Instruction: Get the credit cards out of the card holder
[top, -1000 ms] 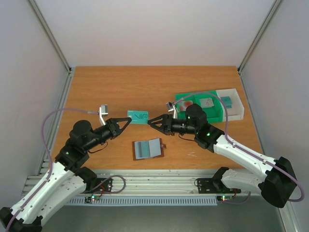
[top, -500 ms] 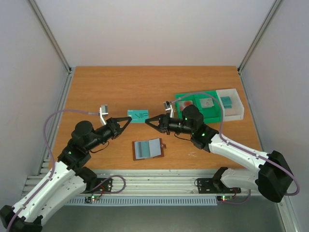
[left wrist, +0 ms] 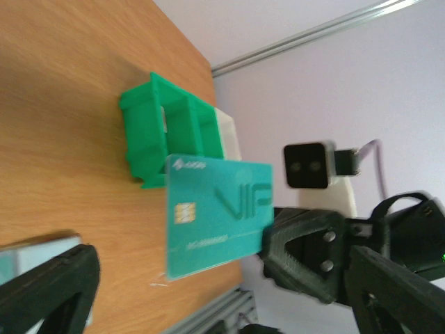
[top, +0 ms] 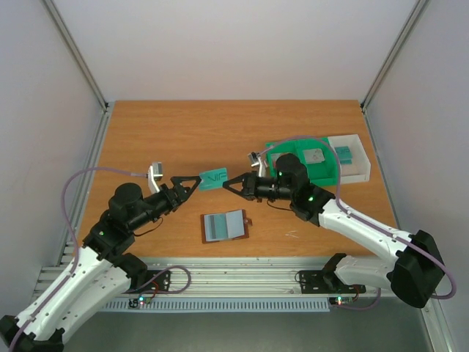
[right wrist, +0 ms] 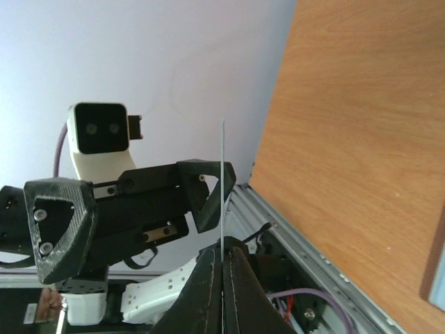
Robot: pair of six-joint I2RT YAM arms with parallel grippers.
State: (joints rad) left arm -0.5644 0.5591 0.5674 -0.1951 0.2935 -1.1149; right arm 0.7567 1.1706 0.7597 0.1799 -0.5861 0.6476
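Card holder (top: pixel 224 225): one, lying open and flat on the table near the front edge, between the two arms; brown leather outline with a small tab on its right side, blue-grey pockets facing up.
Table (top: pixel 183 132): one, orange-brown wood grain, smooth.
Left gripper (top: pixel 192 184): one, black, two wedge-shaped fingers spread wide; the card's left end lies between them, and I cannot tell whether a tip touches it.
Right gripper (right wrist: pixel 222 250): one, black, jaws pressed together on the right edge of the card.
Card in the air (left wrist: pixel 217 212): one, teal, thin stiff rectangle with rounded corners, a gold chip and large "VIP" lettering; held above the table just beyond the card holder, between the two grippers. From the right wrist it shows edge-on as a fine straight line.
Green bin (left wrist: pixel 142 139): one, glossy moulded plastic with dividing walls, on the right of the table behind the right arm.
Grey card (top: pixel 314 155): one, flat in the green bin.
White bin (top: pixel 357 174): one, boxy plastic, touching the green bin's right side.
Teal piece (top: pixel 344 152): one, lying inside the white bin, too small to read.
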